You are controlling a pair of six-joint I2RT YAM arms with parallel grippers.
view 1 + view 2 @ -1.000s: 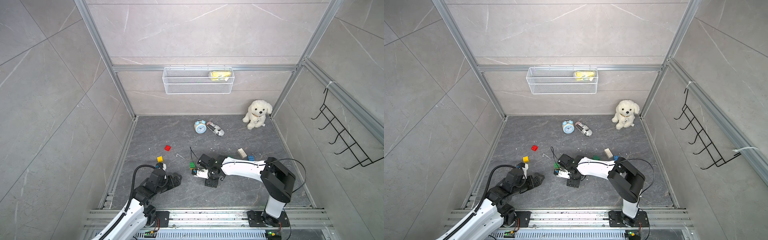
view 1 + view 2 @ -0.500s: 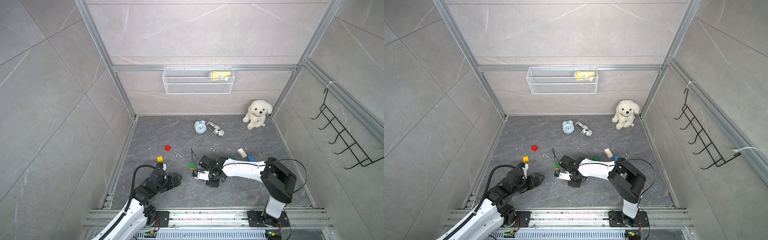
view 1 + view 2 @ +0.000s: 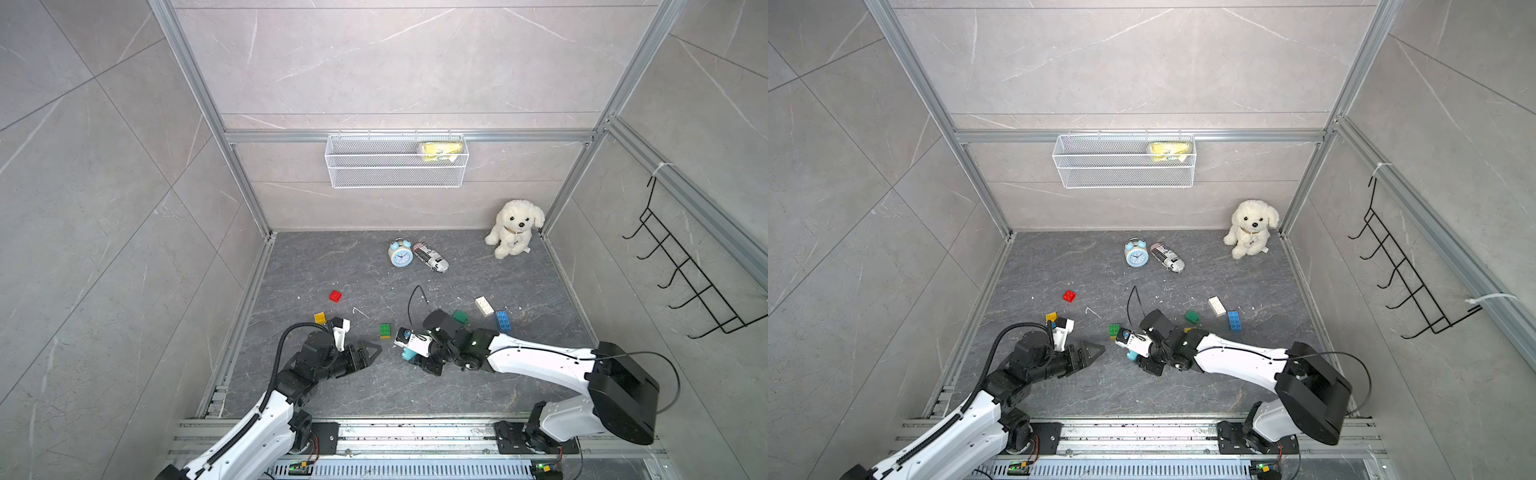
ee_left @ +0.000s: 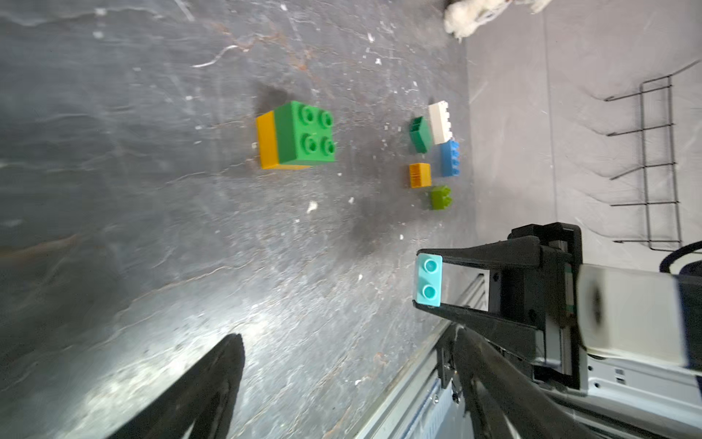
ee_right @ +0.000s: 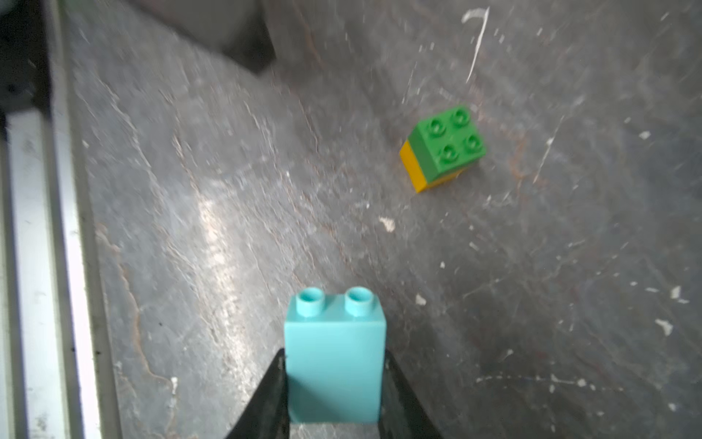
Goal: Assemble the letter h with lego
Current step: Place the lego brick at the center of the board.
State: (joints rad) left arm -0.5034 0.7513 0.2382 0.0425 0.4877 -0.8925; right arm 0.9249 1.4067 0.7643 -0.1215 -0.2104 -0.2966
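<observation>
1. The right hand [image 5: 334, 355] is clamped on a light blue brick [image 4: 428, 280], with the brick's studs pointing away from the wrist.
2. The left hand [image 3: 368, 352] is empty, with its fingers spread apart, and faces the right hand.
3. A green-on-yellow stack [image 3: 385, 330] stands on the grey surface [image 3: 374, 399] near both hands.
4. A red brick [image 3: 335, 296], white brick [image 3: 484, 306] and blue brick [image 3: 502, 321] lie scattered farther back.

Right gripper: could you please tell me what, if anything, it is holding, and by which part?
The right gripper holds a light blue lego brick by its opposite side walls, studs pointing outward.
</observation>
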